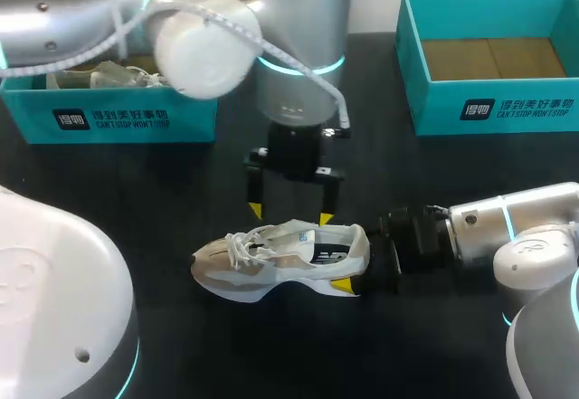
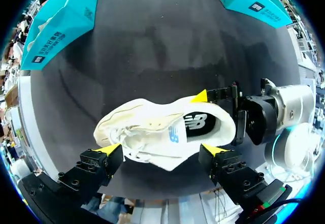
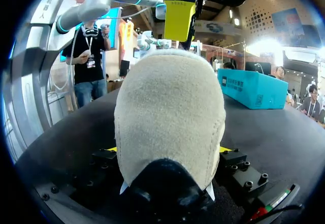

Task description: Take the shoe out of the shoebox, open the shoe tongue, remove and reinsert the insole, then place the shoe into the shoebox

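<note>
A cream and white shoe (image 1: 280,261) lies on its sole in the middle of the black table, toe to the left. My right gripper (image 1: 355,256) comes in low from the right and is shut on the shoe's heel (image 3: 167,112), one yellow tip on each side of it. My left gripper (image 1: 291,213) hangs open just above the shoe, pointing down, with nothing between its fingers. In the left wrist view the shoe (image 2: 152,132) lies ahead of that open gripper (image 2: 161,149), its dark insole (image 2: 195,123) showing in the mouth. One left fingertip (image 3: 179,18) hangs above the heel.
A teal shoebox (image 1: 109,118) at the back left holds the other pale shoe. A second teal box (image 1: 493,100) at the back right shows a bare brown bottom. A white robot base (image 1: 54,299) fills the near left corner.
</note>
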